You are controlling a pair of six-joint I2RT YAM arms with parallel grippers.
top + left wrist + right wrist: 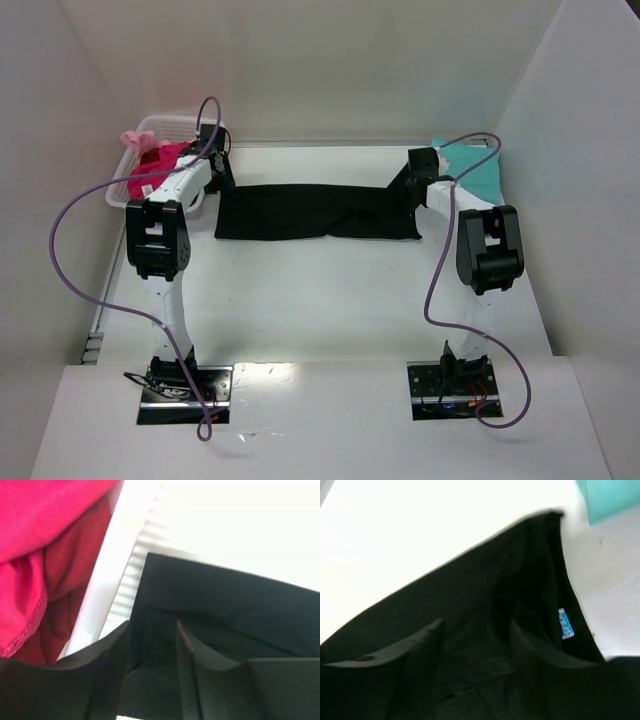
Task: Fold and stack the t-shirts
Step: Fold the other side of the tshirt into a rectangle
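The left tool (153,626) stands with its two dark fingers (107,672) parted. In the gap between them shows the black shirt (315,212), and neither finger is pinched on it. The tool hangs low over the shirt's left end, at the upper left of the top view. Just beside that end, to the left in the wrist view, runs the white ribbed wall of the basket (131,582).

The right tool (476,625) also has its fingers spread, with black cloth lying loose below and between them and nothing gripped. It sits over the shirt's right end, at the upper right of the top view. A small blue tag (564,624) shows on the cloth's edge, right of centre in the right wrist view.

The black shirt lies flat on the white desk (320,300) as a long band stretching across between the two tools, in the upper middle of the top view. A pink shirt (152,172) is heaped in the basket at the upper left. A teal shirt (480,168) lies on the desk at the upper right, just past the right tool and apart from the black one.
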